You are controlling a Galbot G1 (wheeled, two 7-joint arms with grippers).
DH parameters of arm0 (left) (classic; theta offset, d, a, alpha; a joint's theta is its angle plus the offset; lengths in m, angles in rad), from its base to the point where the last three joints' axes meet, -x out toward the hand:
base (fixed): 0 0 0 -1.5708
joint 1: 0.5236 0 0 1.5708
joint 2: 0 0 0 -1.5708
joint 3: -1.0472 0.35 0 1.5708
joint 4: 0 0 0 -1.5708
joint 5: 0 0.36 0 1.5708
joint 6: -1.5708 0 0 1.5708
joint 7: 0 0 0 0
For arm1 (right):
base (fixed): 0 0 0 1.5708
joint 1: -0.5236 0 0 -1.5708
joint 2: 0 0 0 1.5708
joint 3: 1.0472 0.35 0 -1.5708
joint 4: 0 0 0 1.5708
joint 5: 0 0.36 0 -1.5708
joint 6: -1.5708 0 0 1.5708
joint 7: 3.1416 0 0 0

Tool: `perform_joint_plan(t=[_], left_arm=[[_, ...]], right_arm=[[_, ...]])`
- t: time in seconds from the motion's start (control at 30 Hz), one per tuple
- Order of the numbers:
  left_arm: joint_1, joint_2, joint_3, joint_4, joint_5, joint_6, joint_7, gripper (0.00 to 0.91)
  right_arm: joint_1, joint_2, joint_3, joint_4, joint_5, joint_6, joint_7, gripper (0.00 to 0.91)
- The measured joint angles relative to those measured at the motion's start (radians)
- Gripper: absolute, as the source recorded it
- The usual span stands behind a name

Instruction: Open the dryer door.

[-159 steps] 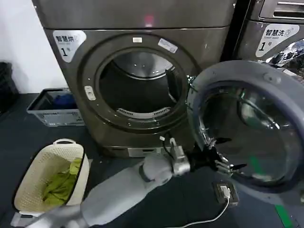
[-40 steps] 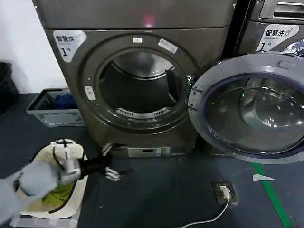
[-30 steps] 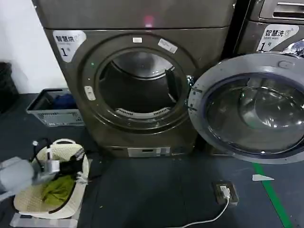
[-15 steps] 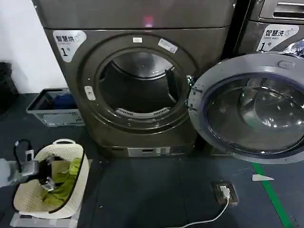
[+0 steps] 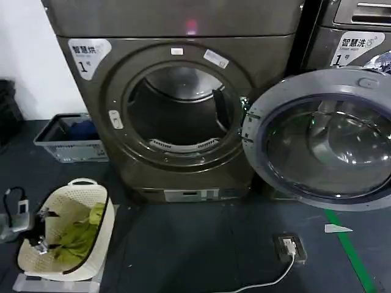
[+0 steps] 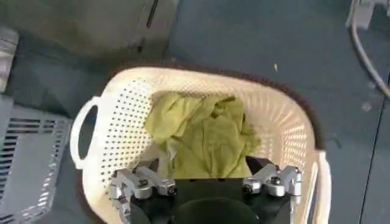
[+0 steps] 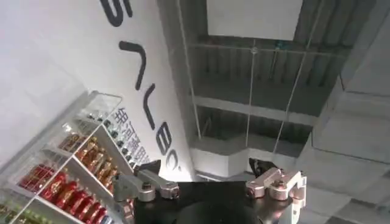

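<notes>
Dryer [image 5: 177,116] door [image 5: 321,140] swung wide; left gripper [image 6: 207,181] (fingers spread) over the basket [image 6: 109,140]

two machines [image 5: 177,116] [image 5: 351,36] — one cream basket [image 5: 82,190], one grey crate [image 5: 58,143] — one green cloth [image 5: 76,235].

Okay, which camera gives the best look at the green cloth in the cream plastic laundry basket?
The left wrist view: it looks straight down on the crumpled green cloth, lying inside the cream perforated plastic basket under the open left gripper. The head view shows the cloth small, at an angle. The right wrist view faces the ceiling.
</notes>
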Motion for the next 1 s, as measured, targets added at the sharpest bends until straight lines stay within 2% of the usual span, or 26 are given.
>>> perform_joint_plan(t=[0.1,1.0], left_arm=[[-0.001,-0.002,0.000,0.007,0.009,0.005,-0.025,0.907],[0.001,0.016,0.006,0.021,0.055,-0.030,0.016,0.907]], right_arm=[[-0.002,-0.009,0.009,-0.008,0.001,-0.001,0.004,0.907],[-0.040,-0.010,0.078,-0.014,-0.004,0.016,0.012,0.907]])
